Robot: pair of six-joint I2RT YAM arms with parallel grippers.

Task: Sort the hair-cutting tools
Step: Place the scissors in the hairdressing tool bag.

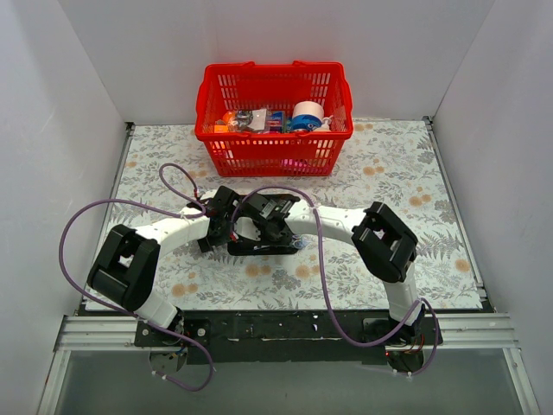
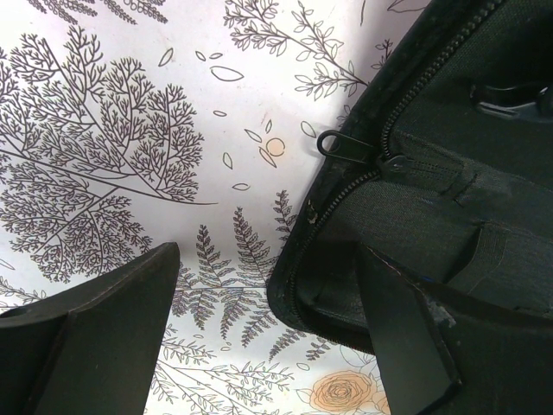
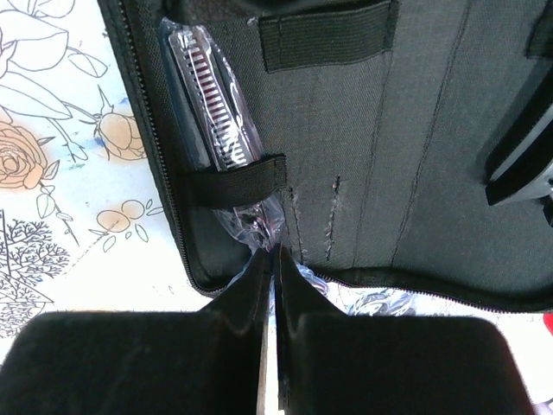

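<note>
A black zip pouch [image 1: 259,246] lies open mid-table beneath both grippers. In the right wrist view a silver toothed pair of scissors [image 3: 216,112] in a clear plastic sleeve sits under an elastic strap [image 3: 233,177] inside the pouch [image 3: 406,156]. My right gripper [image 3: 270,255] is shut, pinching the sleeve's crumpled lower end [image 3: 259,226]. Bluish clear plastic [image 3: 380,298] shows past the pouch's lower rim. My left gripper [image 2: 270,255] is open and straddles the pouch's corner [image 2: 320,285]. One of its fingers is over the tablecloth and the other over the pouch. In the top view, my left gripper [image 1: 232,226] and right gripper [image 1: 263,226] are close together.
A red plastic basket [image 1: 274,147] holding assorted items stands at the back centre. The floral tablecloth [image 1: 406,190] is walled in by white panels at the left, right and back. The pouch's zipper pull [image 2: 333,143] lies on its rim. Purple cables loop off both arms.
</note>
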